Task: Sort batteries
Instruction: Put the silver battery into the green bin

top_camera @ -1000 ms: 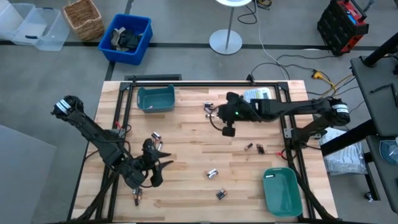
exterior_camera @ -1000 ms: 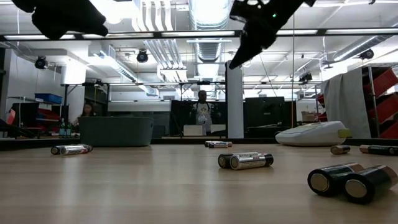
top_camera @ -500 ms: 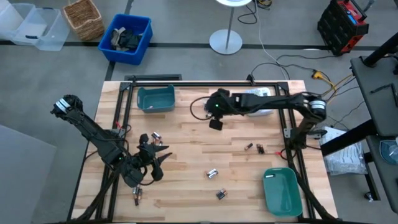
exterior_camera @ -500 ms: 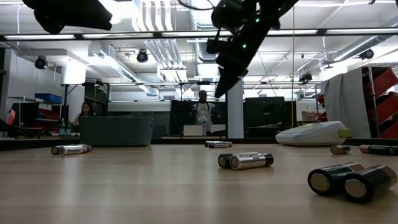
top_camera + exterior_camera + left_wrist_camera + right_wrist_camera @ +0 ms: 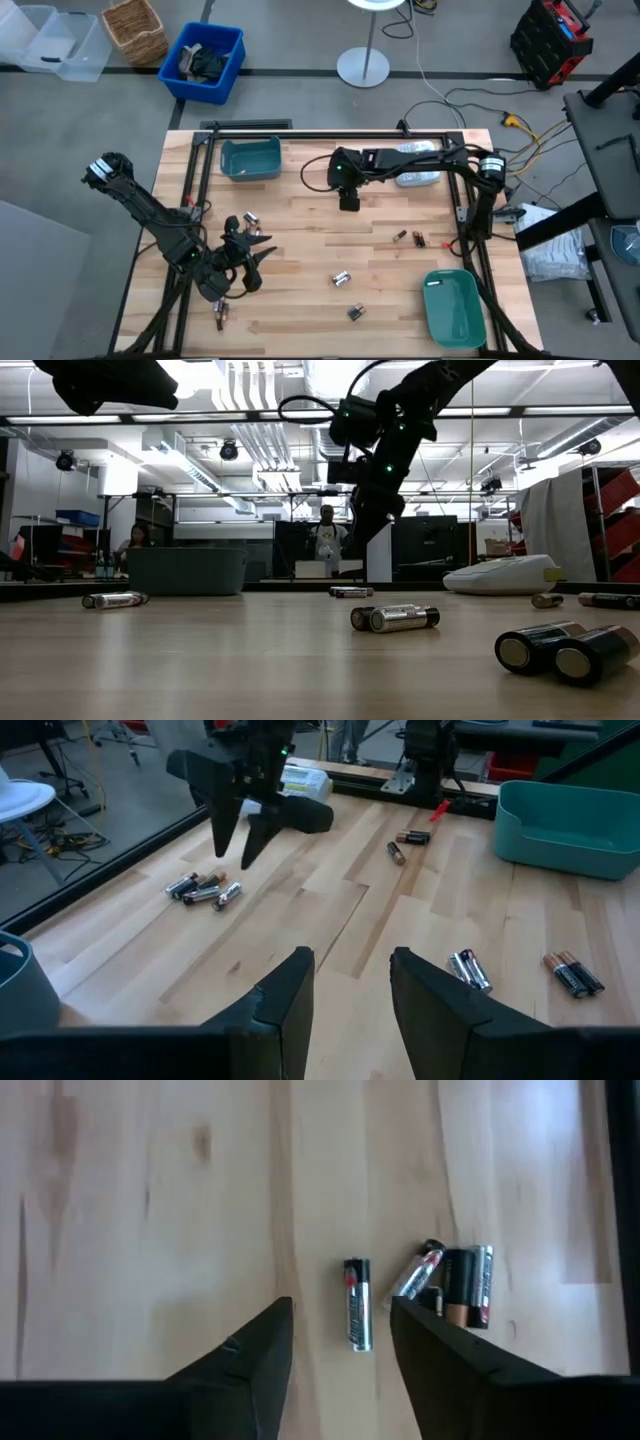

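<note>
Small batteries lie scattered on the wooden table. A pair and another lie near my left gripper, which hovers open at the near left. A silver pair, a dark pair and three dark cells lie mid-table. My right gripper hangs open above the far middle, pointing down. Just past its fingertips lie one silver cell and a small cluster. The left wrist view shows this cluster beneath the right gripper.
A teal bin stands at the far left and another at the near right. A grey-white label maker lies at the far right under the right arm. Bare wood lies between the two grippers.
My right gripper has swung toward the table's left edge and come down over the battery cluster at the far middle. In the low view its fingers stand wider apart now than before: it has opened.
</note>
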`<state>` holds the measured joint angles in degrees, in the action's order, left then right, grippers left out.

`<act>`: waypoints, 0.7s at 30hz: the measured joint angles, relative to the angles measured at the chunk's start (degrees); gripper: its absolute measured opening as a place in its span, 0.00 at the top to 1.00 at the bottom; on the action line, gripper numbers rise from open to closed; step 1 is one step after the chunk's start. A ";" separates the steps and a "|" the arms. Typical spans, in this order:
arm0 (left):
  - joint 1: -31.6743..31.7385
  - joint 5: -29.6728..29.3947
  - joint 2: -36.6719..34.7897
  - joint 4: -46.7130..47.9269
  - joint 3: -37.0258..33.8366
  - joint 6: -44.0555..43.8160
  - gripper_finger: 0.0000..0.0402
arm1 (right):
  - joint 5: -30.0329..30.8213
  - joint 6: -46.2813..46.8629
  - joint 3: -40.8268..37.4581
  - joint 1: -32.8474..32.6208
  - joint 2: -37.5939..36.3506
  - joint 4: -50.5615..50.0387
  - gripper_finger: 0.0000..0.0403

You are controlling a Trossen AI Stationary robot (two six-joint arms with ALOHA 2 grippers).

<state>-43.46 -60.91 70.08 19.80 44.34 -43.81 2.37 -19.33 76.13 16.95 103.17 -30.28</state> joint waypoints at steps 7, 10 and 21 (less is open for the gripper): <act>-0.04 1.90 0.01 -0.01 0.00 -0.15 0.71 | 0.07 -2.60 -0.69 0.60 1.67 -0.04 0.58; -0.04 1.92 0.02 -0.01 0.00 -0.18 0.71 | 0.09 -1.58 -0.76 1.29 2.39 0.16 0.60; -0.04 1.92 0.04 0.06 0.00 -0.19 0.71 | 0.17 -0.88 -0.94 2.67 4.31 1.04 0.60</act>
<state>-43.51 -58.98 70.13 19.87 44.34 -44.00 2.55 -20.21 75.20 19.62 107.48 -29.24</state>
